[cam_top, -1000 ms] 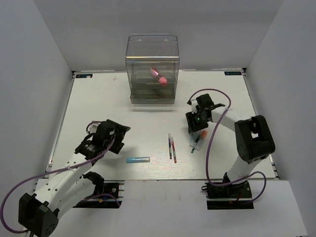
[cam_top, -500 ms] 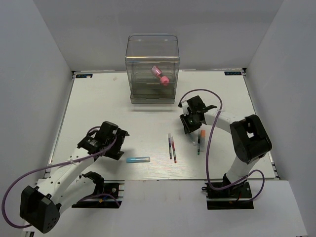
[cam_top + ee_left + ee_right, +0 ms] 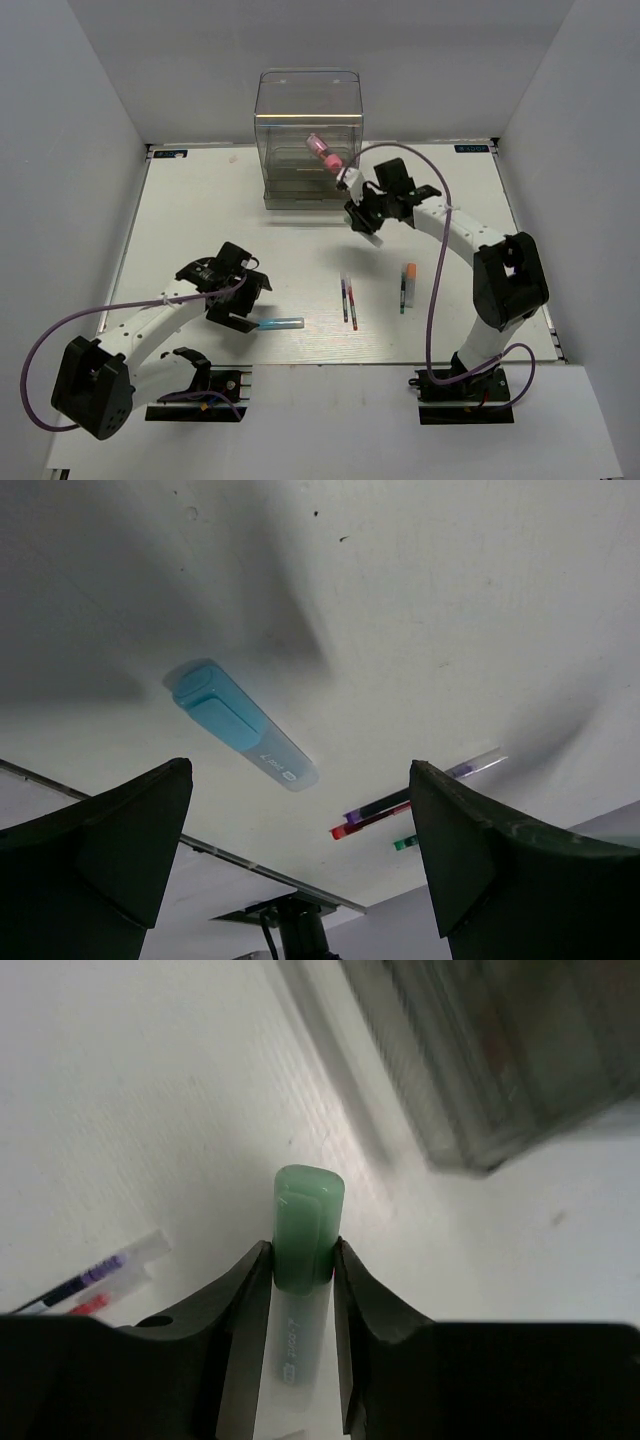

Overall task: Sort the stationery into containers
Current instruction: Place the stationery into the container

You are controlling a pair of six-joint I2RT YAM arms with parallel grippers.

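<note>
My right gripper (image 3: 362,212) is shut on the pale green marker (image 3: 308,1222), whose green cap sticks out past the jaws (image 3: 303,1260). It hangs above the table just right of the clear organiser (image 3: 310,120). A stubby pink cylinder (image 3: 325,153) lies inside the organiser's upper compartment. My left gripper (image 3: 242,305) stands open just left of the light blue stick (image 3: 280,323), which shows between and beyond its fingers (image 3: 240,738). Purple and red pens (image 3: 348,302) lie side by side mid-table. An orange-capped marker (image 3: 409,272) and a thin green pen (image 3: 402,297) lie to their right.
The organiser's shallow drawers (image 3: 309,190) face the arms at the back centre. White walls close in the table (image 3: 200,200) on three sides. The near table edge (image 3: 150,825) runs close under the left gripper. The pens (image 3: 400,805) lie beyond the blue stick.
The right gripper has closed on the pale green marker, lifted it off the table and carried it back and left toward the organiser. The left arm has come down close to the blue stick.
</note>
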